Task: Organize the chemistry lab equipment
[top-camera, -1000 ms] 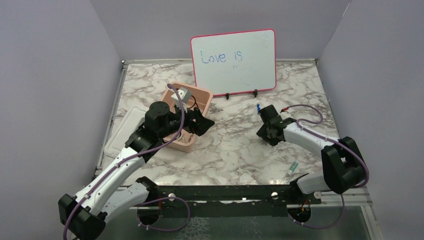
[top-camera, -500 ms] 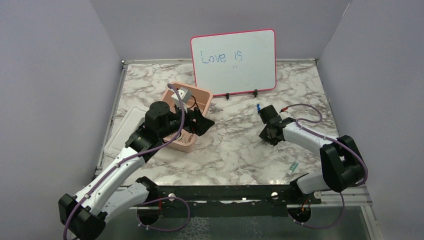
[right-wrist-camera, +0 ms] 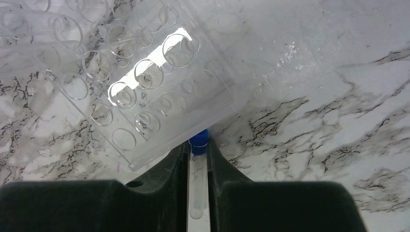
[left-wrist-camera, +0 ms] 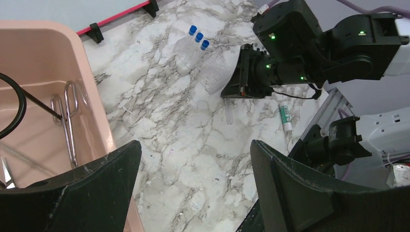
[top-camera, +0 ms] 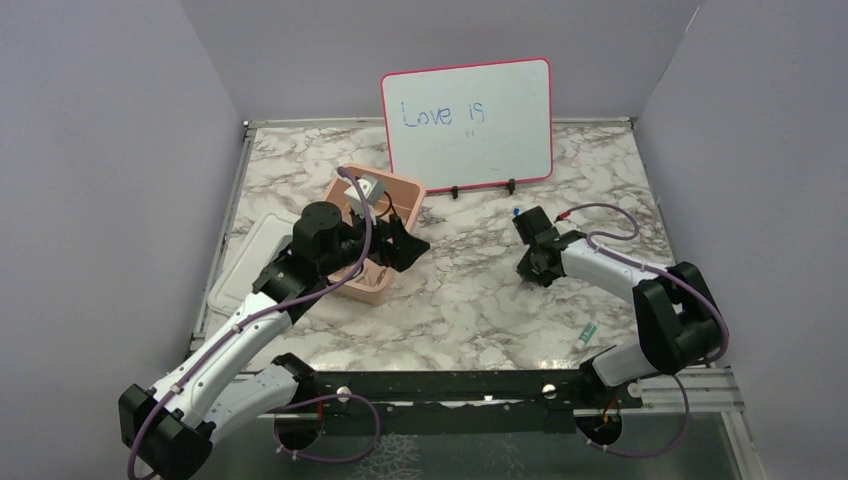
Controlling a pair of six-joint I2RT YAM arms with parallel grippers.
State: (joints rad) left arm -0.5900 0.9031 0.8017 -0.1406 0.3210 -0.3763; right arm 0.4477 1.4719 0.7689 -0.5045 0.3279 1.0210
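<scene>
A blue-capped tube is being gripped by the right claw; the left claw is being held open.

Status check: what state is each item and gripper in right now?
left gripper: open, empty.
right gripper: shut on blue-capped tube.
pink tub: uncovered, tongs inside.
white lid: off, flat on table.
clear rack: wells in right wrist view empty.
green-labelled stick: lying loose on table.
</scene>
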